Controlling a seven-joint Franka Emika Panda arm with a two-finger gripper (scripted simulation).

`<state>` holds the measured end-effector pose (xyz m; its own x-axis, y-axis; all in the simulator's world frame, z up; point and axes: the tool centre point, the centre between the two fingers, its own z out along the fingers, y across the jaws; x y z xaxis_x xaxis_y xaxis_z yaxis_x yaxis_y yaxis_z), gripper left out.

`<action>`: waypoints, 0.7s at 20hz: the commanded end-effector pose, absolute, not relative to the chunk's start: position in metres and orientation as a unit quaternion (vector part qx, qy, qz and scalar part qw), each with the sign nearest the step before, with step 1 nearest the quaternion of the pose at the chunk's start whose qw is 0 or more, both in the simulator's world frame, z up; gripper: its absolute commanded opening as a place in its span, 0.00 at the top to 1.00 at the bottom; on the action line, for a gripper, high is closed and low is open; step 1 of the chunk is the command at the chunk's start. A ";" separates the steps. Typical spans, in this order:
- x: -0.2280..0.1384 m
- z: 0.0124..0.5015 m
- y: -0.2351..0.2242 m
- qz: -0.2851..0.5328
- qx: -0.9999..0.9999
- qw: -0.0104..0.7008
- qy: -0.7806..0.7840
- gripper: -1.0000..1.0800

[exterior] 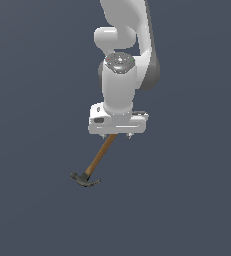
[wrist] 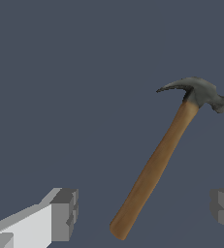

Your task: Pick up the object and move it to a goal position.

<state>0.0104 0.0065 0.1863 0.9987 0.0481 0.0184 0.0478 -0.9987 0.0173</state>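
A small claw hammer lies flat on the dark grey floor, with a slim brown wooden handle (exterior: 98,160) and a dark grey metal head (exterior: 84,179). In the exterior view the handle runs up under my gripper's white body, and the fingers are hidden there. In the wrist view the hammer (wrist: 157,162) lies between my two fingers, with its head (wrist: 198,92) far from them. My gripper (wrist: 145,210) is open, its pads (wrist: 65,213) set wide on either side of the handle's butt end and apart from it.
The plain dark grey floor (exterior: 187,200) spreads all around the hammer. The white arm (exterior: 119,75) stands over the handle's far end. No other object is in view.
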 end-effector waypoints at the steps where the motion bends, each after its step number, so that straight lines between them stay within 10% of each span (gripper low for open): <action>1: 0.010 0.186 0.007 0.009 1.000 0.008 0.024 0.04; 14: 0.015 0.203 0.024 0.026 0.999 -0.007 0.035 0.04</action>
